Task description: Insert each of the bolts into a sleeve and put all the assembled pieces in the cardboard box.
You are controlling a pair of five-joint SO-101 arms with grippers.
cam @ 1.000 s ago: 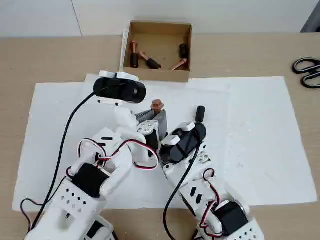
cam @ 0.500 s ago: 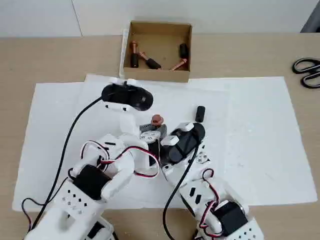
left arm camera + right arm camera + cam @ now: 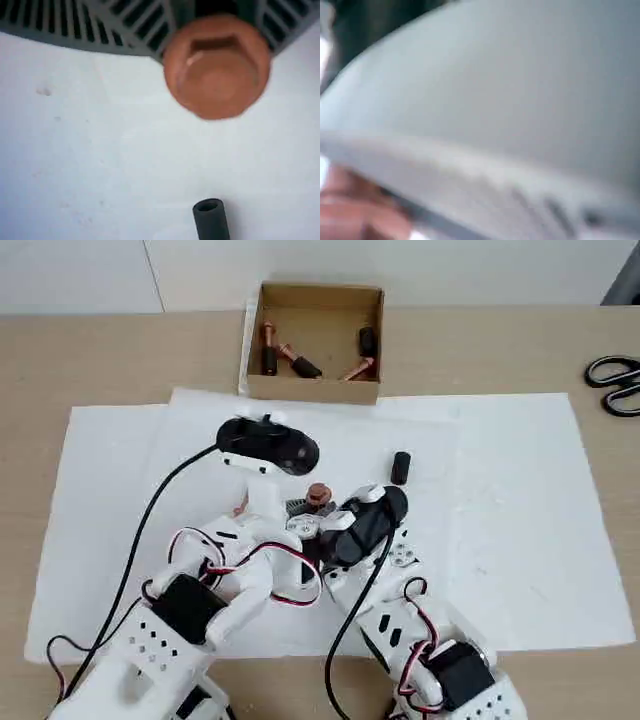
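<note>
The left claw (image 3: 309,506) was pinched on a copper-coloured bolt (image 3: 318,493). It held the bolt roughly upright, head uppermost and shaft hidden between the dark ribbed jaws, over the middle of the white paper sheet (image 3: 500,530) that covered the desk (image 3: 100,350). The one loose black sleeve (image 3: 400,467) lay on the sheet, apart from that claw, off toward the desk's right edge and slightly toward its far edge. In the high view its long axis seemed to run from the near edge toward the far edge, and in the left wrist view its open mouth faced the bolt. I could not settle whether it lay flat or stood on end.

As I judged it, the coming move turned on bringing the bolt into the right claw's grip. The right arm (image 3: 420,630) sat nearer the sleeve, its wrist just beside it. Whether the right claw was spread or pressed together could not be told.

The cardboard box (image 3: 313,391) stood at the far edge beyond the sheet, with three assembled pieces (image 3: 300,362) inside. Scissors (image 3: 615,383) lay by the right edge.

No brand, label or writing could be read on the box, sleeve, bolt or arms.
</note>
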